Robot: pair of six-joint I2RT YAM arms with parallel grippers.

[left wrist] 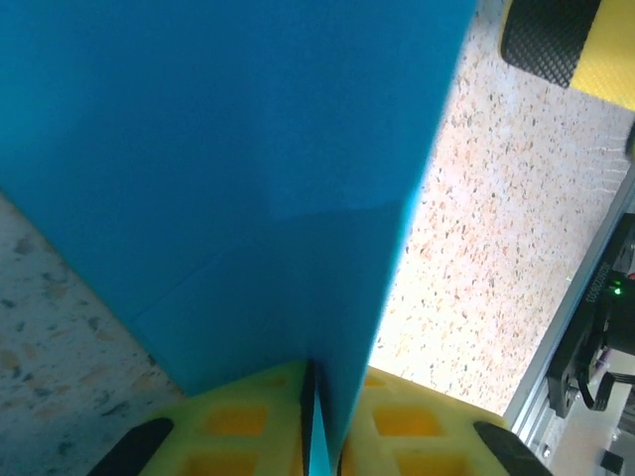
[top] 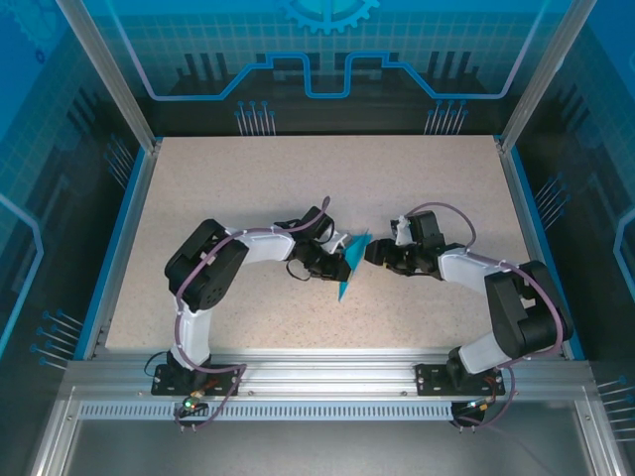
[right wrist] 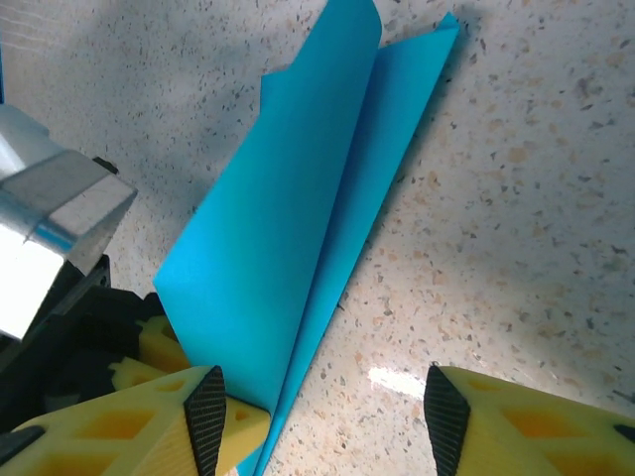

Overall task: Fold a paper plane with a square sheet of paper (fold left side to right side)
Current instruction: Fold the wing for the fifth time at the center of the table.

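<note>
The teal-blue sheet of paper [top: 350, 262] lies mid-table, folded into a narrow pointed shape with one flap raised off the surface [right wrist: 288, 198]. My left gripper [top: 330, 261] is slightly open at the paper's left edge; in the left wrist view the sheet [left wrist: 248, 169] runs up from between the yellow fingers [left wrist: 248, 421], gripper [left wrist: 316, 421]. My right gripper [top: 376, 254] stands open just right of the paper. Its left finger [right wrist: 203, 421] is against the lower edge of the flap, its right finger [right wrist: 451, 416] is over bare table, gripper [right wrist: 325, 412].
The speckled beige table [top: 248, 188] is walled by blue edges and an aluminium frame [top: 327, 372] at the near side. The right gripper's finger [left wrist: 566, 45] shows at the top right of the left wrist view.
</note>
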